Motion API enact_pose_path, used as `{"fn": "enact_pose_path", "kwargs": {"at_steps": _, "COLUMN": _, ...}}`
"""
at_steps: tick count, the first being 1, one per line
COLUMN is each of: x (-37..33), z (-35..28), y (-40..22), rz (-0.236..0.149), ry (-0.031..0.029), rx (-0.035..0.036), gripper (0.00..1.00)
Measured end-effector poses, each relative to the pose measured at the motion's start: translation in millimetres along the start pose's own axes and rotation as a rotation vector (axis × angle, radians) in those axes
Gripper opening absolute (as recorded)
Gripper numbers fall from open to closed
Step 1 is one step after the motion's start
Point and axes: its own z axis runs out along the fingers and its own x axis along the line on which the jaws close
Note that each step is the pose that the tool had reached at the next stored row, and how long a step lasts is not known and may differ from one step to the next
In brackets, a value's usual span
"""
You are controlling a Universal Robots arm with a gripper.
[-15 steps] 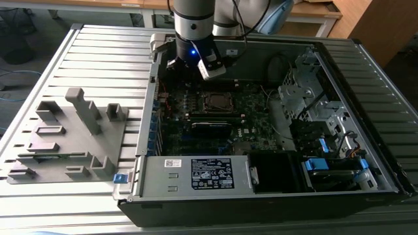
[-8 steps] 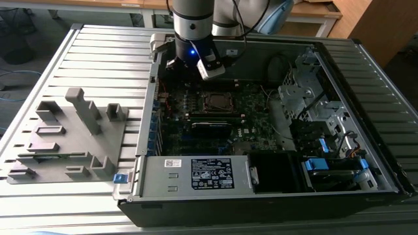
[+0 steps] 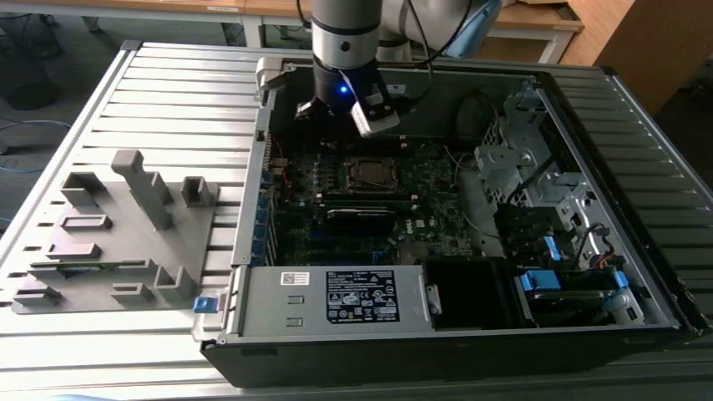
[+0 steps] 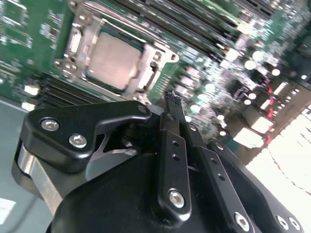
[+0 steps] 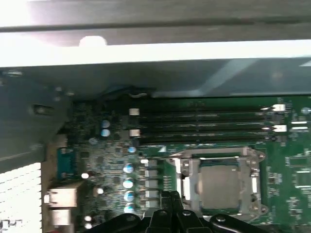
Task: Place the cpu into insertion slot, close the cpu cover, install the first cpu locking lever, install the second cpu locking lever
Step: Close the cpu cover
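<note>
cpu (image 5: 221, 187) in insertion slot (image 5: 257, 158), cpu cover (image 5: 190, 182) lying over it

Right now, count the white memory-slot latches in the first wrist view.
4. Two white latches sit at one end of the memory slots, two at the other. Others may be hidden.

In the exterior view the computer case (image 3: 468, 334) is viewed from above, arm (image 3: 346, 33) at 12 o'clock; the insertion slot (image 4: 75, 41) (image 5: 187, 179) is shared close-up in both wrist views.
</note>
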Motion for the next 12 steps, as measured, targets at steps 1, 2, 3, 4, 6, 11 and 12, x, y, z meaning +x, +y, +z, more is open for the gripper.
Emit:
{"fn": "enact_pose_path", "kwargs": {"at_steps": 1, "x": -3.5, "z": 0.1, "y": 0.2, "rz": 0.0, "ry": 0.0, "rx": -0.0001, "gripper": 0.11}}
{"fn": "enact_pose_path", "kwargs": {"at_steps": 2, "x": -7.2, "z": 0.2, "y": 0.3, "rz": 0.0, "ry": 0.0, "rx": 0.0, "gripper": 0.11}}
{"fn": "enact_pose_path", "kwargs": {"at_steps": 3, "x": -10.7, "z": 0.3, "y": 0.5, "rz": 0.0, "ry": 0.0, "rx": 0.0, "gripper": 0.11}}
{"fn": "enact_pose_path", "kwargs": {"at_steps": 4, "x": -14.2, "z": 0.4, "y": 0.7, "rz": 0.0, "ry": 0.0, "rx": 0.0, "gripper": 0.11}}
{"fn": "enact_pose_path", "kwargs": {"at_steps": 6, "x": -21.2, "z": 0.6, "y": 1.0, "rz": 0.0, "ry": 0.0, "rx": 0.0, "gripper": 0.11}}
{"fn": "enact_pose_path", "kwargs": {"at_steps": 11, "x": -31.7, "z": 0.9, "y": 1.5, "rz": 0.0, "ry": 0.0, "rx": 0.0, "gripper": 0.11}}
{"fn": "enact_pose_path", "kwargs": {"at_steps": 12, "x": -31.7, "z": 0.9, "y": 1.5, "rz": 0.0, "ry": -0.0003, "rx": 0.0, "gripper": 0.11}}
